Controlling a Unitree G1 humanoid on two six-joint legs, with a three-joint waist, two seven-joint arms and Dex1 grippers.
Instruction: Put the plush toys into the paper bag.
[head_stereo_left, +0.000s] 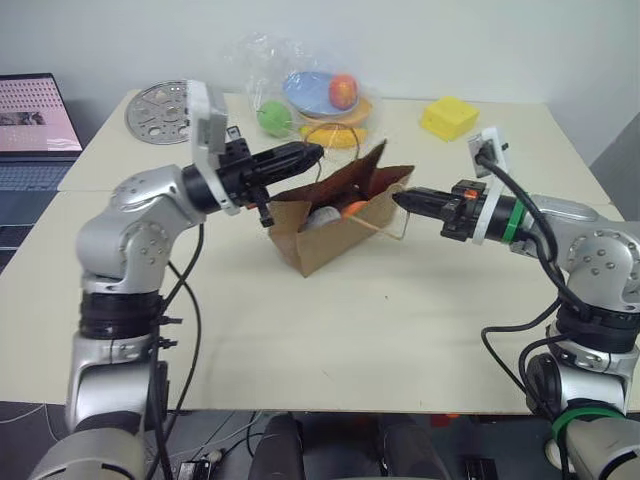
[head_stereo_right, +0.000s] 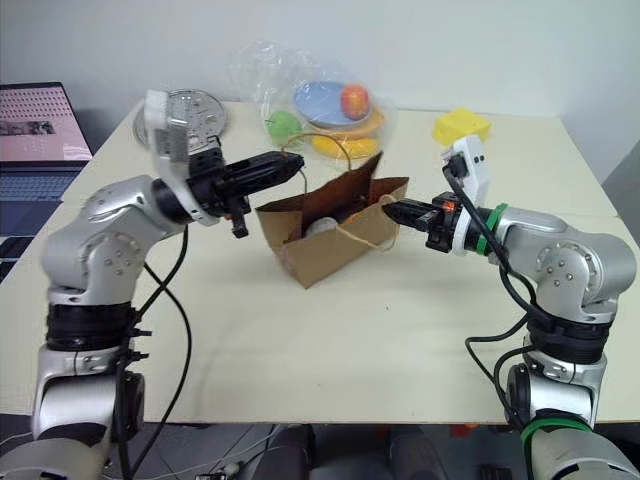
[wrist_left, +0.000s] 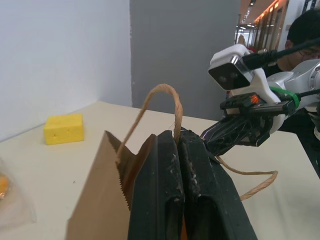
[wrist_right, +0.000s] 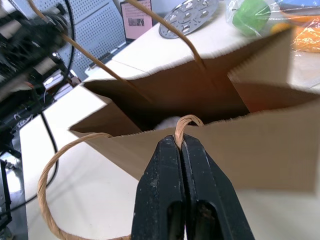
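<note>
Grippers both pinched tight on handles: left gripper (head_stereo_left: 312, 155) at 10 o'clock of paper bag (head_stereo_left: 335, 235), right gripper (head_stereo_left: 400, 199) at 3 o'clock. Bag mid-table (head_stereo_left: 300, 340); plush toys (head_stereo_left: 335, 213) inside.

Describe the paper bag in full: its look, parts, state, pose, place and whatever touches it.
The paper bag is plain brown kraft paper with a sawtooth-cut rim and two thin twisted paper loop handles. It sits mid-table, mouth open and tilted toward the right arm. The left claw is shut on one handle, the right claw on the other, holding the mouth apart. Inside, the white egg-shaped plush and the orange carrot plush show. Behind it lies fruit in clear plastic.
</note>
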